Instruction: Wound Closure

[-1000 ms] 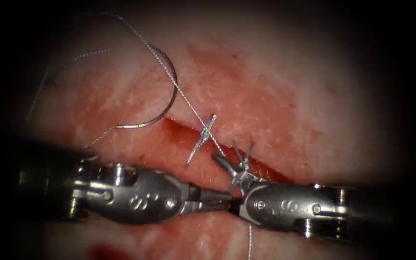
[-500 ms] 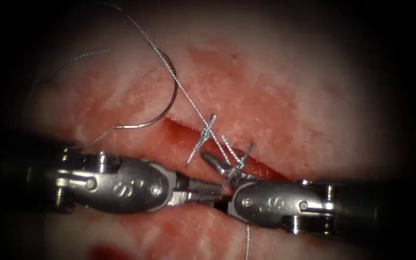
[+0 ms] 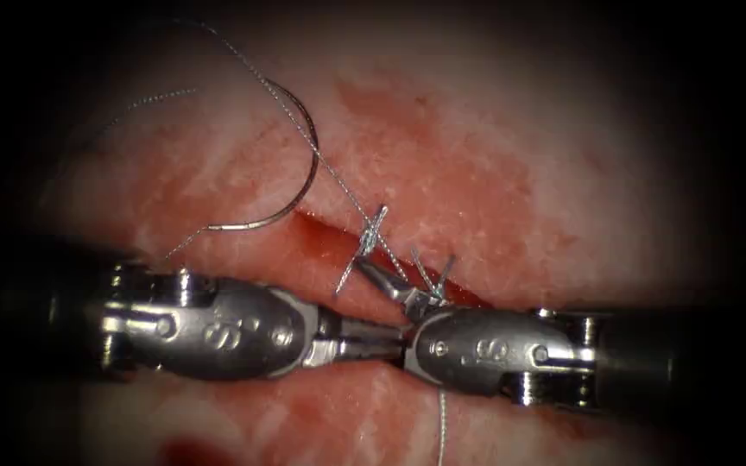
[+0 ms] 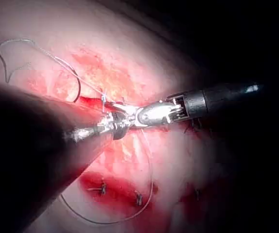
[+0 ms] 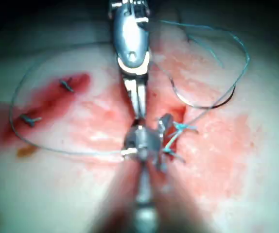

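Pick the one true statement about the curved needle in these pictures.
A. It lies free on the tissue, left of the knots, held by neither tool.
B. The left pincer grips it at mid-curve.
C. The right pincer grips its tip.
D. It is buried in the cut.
A: the needle rests loose on the tissue, apart from the left pincer and the right pincer.

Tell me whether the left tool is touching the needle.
Apart. The endoscope view shows the needle lying free on the tissue left of the cut, with bare tissue between its curve and the left tool; neither tool holds it.
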